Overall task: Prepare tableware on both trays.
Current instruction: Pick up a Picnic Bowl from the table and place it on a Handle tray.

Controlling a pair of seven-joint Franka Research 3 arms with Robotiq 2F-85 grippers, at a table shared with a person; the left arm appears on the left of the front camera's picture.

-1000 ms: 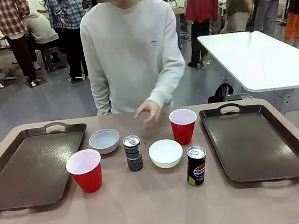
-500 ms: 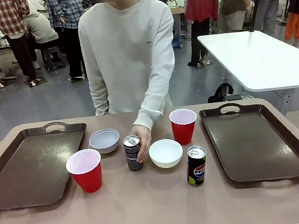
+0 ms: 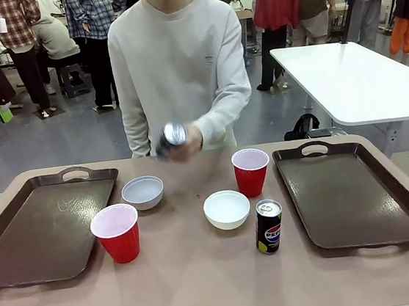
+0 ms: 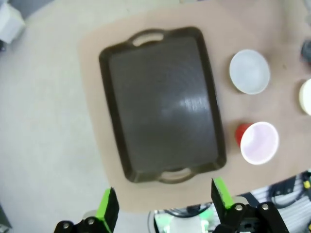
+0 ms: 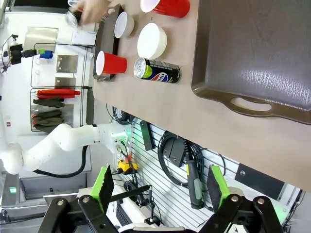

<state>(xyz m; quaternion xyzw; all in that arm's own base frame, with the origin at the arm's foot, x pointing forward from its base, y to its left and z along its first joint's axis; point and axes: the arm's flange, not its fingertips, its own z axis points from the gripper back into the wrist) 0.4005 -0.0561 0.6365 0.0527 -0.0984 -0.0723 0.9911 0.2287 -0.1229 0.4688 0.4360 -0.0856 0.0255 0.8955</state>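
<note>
1. The left hand (image 4: 164,201) hangs high, green fingers spread wide, pinching nothing. Straight ahead of it lies the left tray (image 4: 160,102), bare.
2. The right hand (image 5: 160,187) is spread too, and the right tray (image 5: 262,43) beyond its fingers is bare as well.
3. On the tabletop (image 3: 204,278) between the trays stand the Pepsi can (image 3: 269,227), near red cup (image 3: 117,233), near bowl (image 3: 227,209), far bowl (image 3: 143,192) and far red cup (image 3: 251,171). Nothing is loaded, so I judge the job barely begun.
4. Farthest off, the person's hand (image 3: 187,146) lifts the second can (image 3: 174,135) clear of the tabletop, blurred.
5. The front view gives both trays and that lift together. The left wrist view adds a straight-down look confirming the left tray's floor holds nothing.
</note>
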